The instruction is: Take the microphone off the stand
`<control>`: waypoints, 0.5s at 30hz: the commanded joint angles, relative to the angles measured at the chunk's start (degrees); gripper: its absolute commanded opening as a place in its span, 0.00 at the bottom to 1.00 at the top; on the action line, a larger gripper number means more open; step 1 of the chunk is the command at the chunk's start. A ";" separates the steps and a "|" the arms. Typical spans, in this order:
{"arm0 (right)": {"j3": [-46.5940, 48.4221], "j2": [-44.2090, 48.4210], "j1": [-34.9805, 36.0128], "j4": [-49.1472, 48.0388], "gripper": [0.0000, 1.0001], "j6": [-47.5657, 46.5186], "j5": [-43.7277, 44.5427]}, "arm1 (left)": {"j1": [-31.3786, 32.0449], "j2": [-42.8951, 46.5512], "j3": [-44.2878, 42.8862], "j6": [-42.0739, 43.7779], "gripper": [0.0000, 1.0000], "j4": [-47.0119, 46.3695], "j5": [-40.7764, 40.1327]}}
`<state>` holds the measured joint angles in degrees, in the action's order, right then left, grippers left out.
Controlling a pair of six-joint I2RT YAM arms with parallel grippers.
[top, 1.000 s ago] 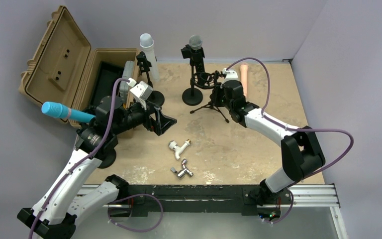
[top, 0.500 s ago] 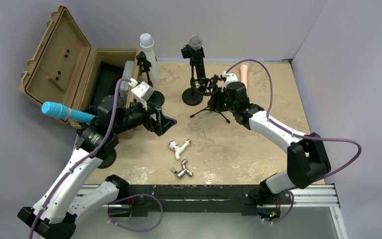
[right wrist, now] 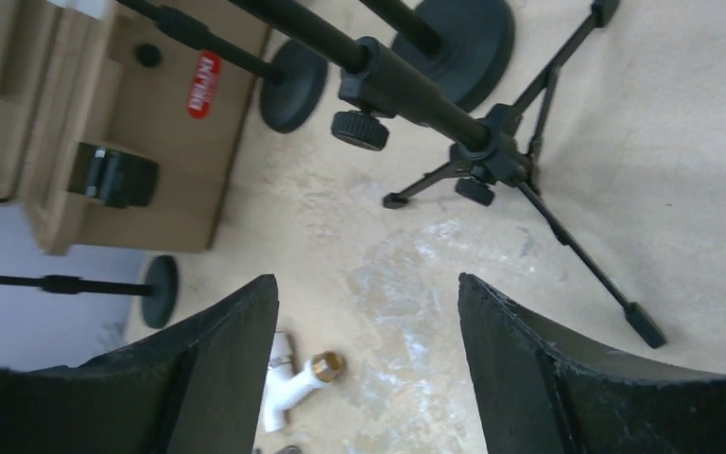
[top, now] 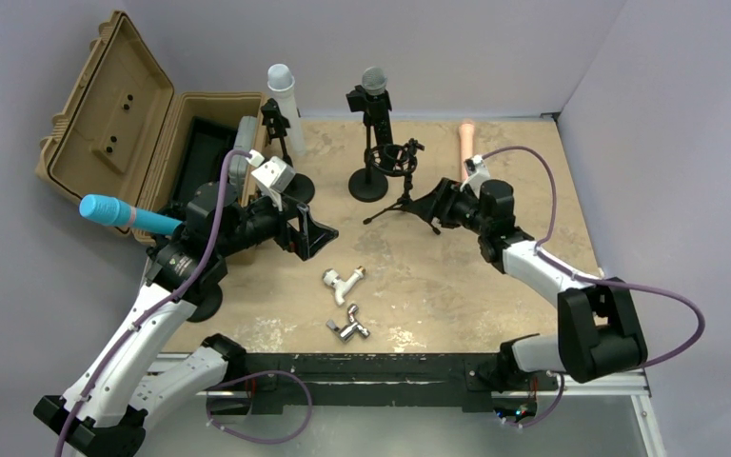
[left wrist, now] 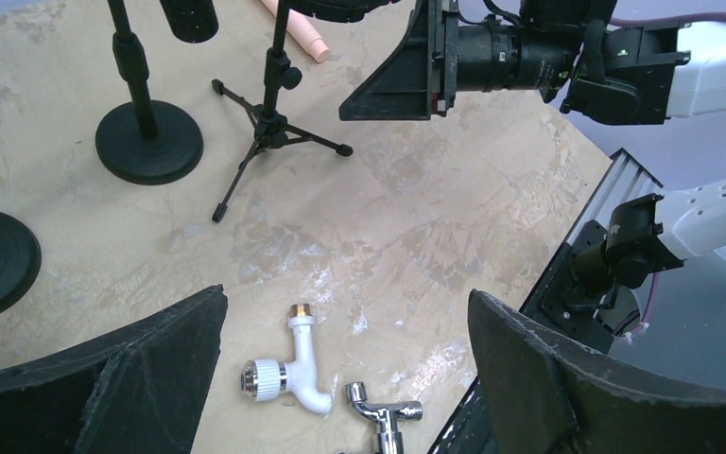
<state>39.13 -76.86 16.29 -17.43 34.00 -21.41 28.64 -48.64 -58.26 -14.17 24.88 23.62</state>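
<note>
A pink microphone (top: 465, 143) lies flat on the table at the back right, its tip also showing in the left wrist view (left wrist: 300, 26). Left of it stands a black tripod stand (top: 403, 193) whose clip (top: 395, 155) holds nothing. My right gripper (top: 435, 204) hovers open beside the tripod's legs (right wrist: 501, 156), nothing between its fingers (right wrist: 367, 280). My left gripper (top: 309, 233) hangs open over the table middle (left wrist: 345, 298), empty. A black microphone (top: 373, 88), a white one (top: 281, 90) and a blue one (top: 119, 214) sit in other stands.
An open tan case (top: 114, 124) stands at the back left. A white tap fitting (top: 343, 283) and a chrome one (top: 350, 327) lie near the front middle. Round stand bases (top: 368, 184) (top: 297, 187) sit behind the left gripper.
The right gripper has opened and drawn back to the right and nearer, away from the top of the tripod stand; the pink microphone stays lying on the table. The left arm has not moved.
</note>
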 commanded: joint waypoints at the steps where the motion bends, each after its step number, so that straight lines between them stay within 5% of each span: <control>1: -4.05 0.47 -2.58 -19.78 0.69 14.50 -12.55 | 0.36 0.51 -2.29 0.55 0.95 -1.64 0.99; 7: -7.64 -5.53 -4.25 -35.85 0.72 28.66 -15.82 | 0.36 0.73 -2.26 0.73 0.95 -1.55 0.65; 15: -7.23 -11.21 -4.25 -42.31 0.68 39.23 -12.18 | 0.45 0.73 -2.30 0.60 0.95 -1.60 0.88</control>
<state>31.44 -86.35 12.29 -51.57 65.71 -34.09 28.64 -48.62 -58.26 -14.15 24.88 23.79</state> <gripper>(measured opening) 0.699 0.956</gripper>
